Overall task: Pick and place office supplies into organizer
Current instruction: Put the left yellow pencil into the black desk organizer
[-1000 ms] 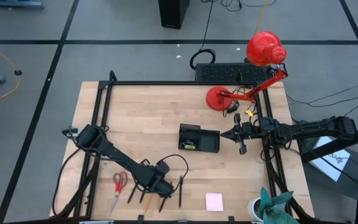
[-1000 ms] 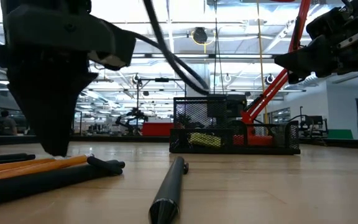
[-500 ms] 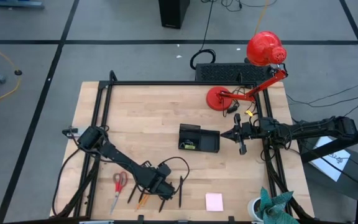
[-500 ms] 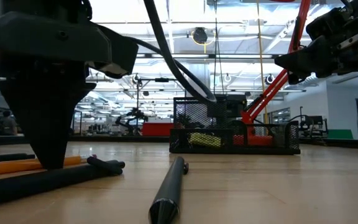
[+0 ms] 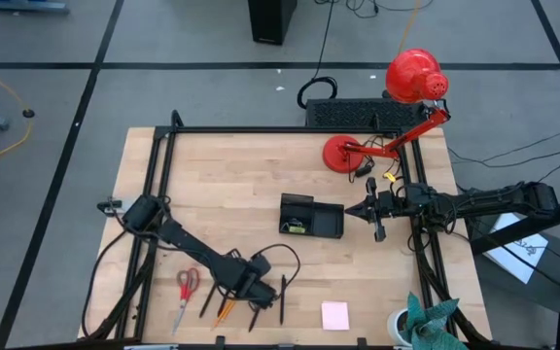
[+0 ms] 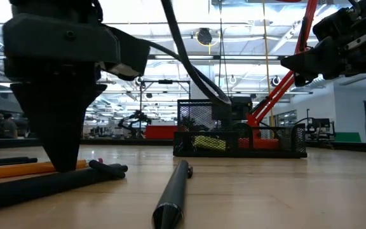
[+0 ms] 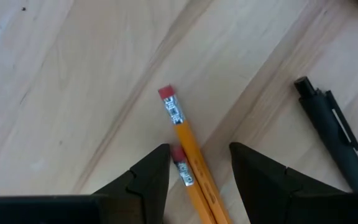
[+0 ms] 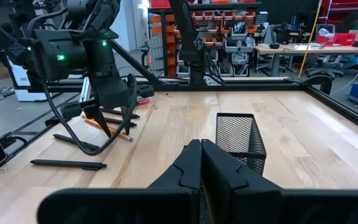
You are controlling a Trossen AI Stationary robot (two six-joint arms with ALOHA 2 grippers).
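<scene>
Near the lower middle of the high view, the left tool [image 5: 246, 309] is seen lowered over a cluster of pens and pencils on the table [image 5: 231, 185]. Its fingers are parted, and nothing is gripped between them. In the left wrist view, two orange pencils [image 7: 188, 163] are shown lying side by side in the gap between the dark fingers [image 7: 146, 180], their eraser ends pointing away from the tool; whether the fingers touch the pencils cannot be told. A black pen [image 7: 331, 134] is seen at the right of that frame, apart from the pencils. In the low view, the fingertips are shown down at table level beside an orange pencil [image 6: 18, 169], with another dark pen [image 6: 173, 194] lying in the foreground at lower centre.

Further left in the high view, red-handled scissors [image 5: 187, 287] are seen, and a pale pink sticky-note pad [image 5: 334, 315] lies at the lower centre right. These are not shown by the left wrist view.

At the centre of the high view, the black organizer [image 5: 309, 216] stands on the table, with a small yellow-green piece [image 5: 299, 229] inside it. Its mesh walls are made plain only in the low and right wrist views.

At the right of the high view, the right tool [image 5: 369, 210] is held just beside the organizer, its fingers clenched together with nothing between them, as the right wrist view confirms. A red desk lamp [image 5: 411, 83] is seen at the upper right.
</scene>
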